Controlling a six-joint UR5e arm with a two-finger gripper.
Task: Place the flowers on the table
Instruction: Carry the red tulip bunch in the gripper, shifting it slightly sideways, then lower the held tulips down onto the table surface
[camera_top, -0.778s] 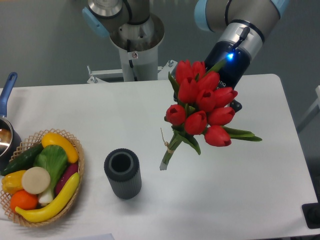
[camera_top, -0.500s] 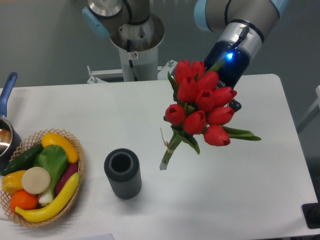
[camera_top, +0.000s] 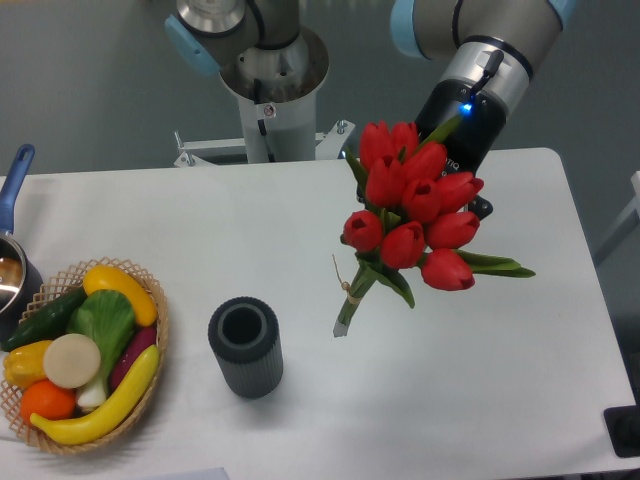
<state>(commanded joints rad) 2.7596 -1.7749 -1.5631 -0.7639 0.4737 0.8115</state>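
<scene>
White table (camera_top: 520, 390) spreads beneath the flowers (camera_top: 415, 215), held aloft right of centre by the gripper (camera_top: 470, 205) — its fingers hidden behind blooms, apparently clamped — and a tilted release could roll them into the dark vase (camera_top: 245, 347).

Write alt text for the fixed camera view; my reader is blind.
A robot arm's pincer, hidden behind the blooms, carries a bunch of red tulips above a white table. A dark ribbed cylindrical vase and a wicker basket of vegetables sit to the left.
</scene>
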